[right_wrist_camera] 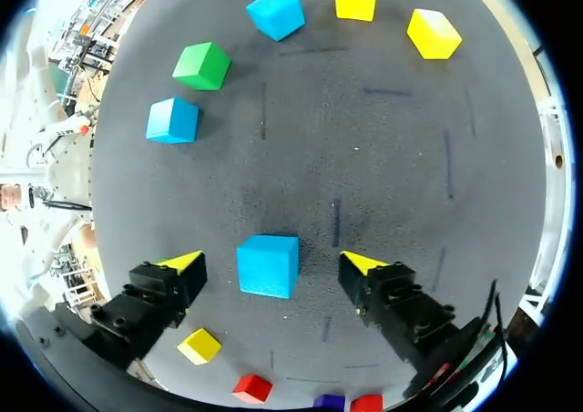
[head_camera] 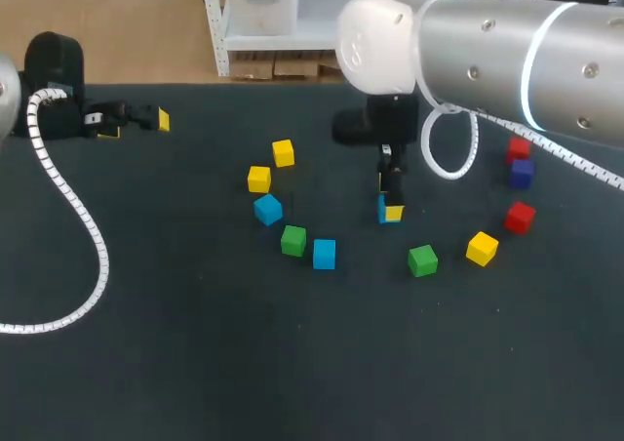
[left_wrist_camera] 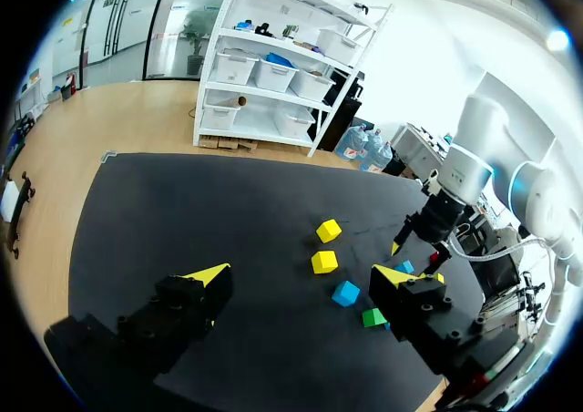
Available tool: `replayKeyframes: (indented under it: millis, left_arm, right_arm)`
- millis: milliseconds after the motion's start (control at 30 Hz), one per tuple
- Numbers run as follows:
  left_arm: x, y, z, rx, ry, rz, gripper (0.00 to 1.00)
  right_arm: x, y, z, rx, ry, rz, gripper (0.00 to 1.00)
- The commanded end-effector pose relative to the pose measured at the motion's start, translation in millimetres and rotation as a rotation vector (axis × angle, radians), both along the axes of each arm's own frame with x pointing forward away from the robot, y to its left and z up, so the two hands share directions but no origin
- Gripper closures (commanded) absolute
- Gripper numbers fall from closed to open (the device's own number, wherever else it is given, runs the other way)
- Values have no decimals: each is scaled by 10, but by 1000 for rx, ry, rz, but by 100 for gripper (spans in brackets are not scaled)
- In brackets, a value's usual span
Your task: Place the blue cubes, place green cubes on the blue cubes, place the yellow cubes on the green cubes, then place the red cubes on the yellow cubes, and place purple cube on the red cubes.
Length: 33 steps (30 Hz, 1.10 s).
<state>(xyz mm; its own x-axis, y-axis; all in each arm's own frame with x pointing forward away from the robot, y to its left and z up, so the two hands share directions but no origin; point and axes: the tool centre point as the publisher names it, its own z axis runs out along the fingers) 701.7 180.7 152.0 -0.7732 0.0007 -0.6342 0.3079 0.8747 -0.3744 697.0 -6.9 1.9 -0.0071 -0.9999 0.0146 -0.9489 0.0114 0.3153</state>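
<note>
While my right gripper (right_wrist_camera: 273,263) stands wide open astride the solid blue cube (right_wrist_camera: 268,266) near the bench's (head_camera: 195,363) middle, apparently without contact, my left gripper (left_wrist_camera: 303,273) hangs open and empty by its far-left corner.

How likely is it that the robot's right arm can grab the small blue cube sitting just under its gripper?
Probably yes. The right gripper hangs open around the small blue cube, with a gap showing on each side. Nothing else lies between its yellow tips.

Robotics lab, left arm (head_camera: 54,65) and right arm (head_camera: 507,51) over a dark table (head_camera: 195,363)
</note>
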Motion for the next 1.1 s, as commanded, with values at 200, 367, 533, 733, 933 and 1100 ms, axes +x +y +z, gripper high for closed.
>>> replayKeyframes:
  millis: [200,367,533,733,933,1100]
  left_arm:
    - [-7,22,-16,-9,-7,-6,0]
    - [-7,22,-16,-9,-7,-6,0]
    - [-7,22,-16,-9,-7,-6,0]
    - [-7,22,-16,-9,-7,-6,0]
    - [-7,22,-16,-9,-7,-6,0]
    - [-7,22,-16,-9,-7,-6,0]
  right_arm:
    - [-19,18,-25,-9,-12,-6,0]
    - [-13,53,-49,-11,-4,-2,57]
    - [-10,67,-53,-14,-2,1,75]
    - [-5,67,-59,-17,0,-5,88]
    - [3,66,-78,-10,5,-10,93]
    - [6,74,-86,-11,12,-18,100]
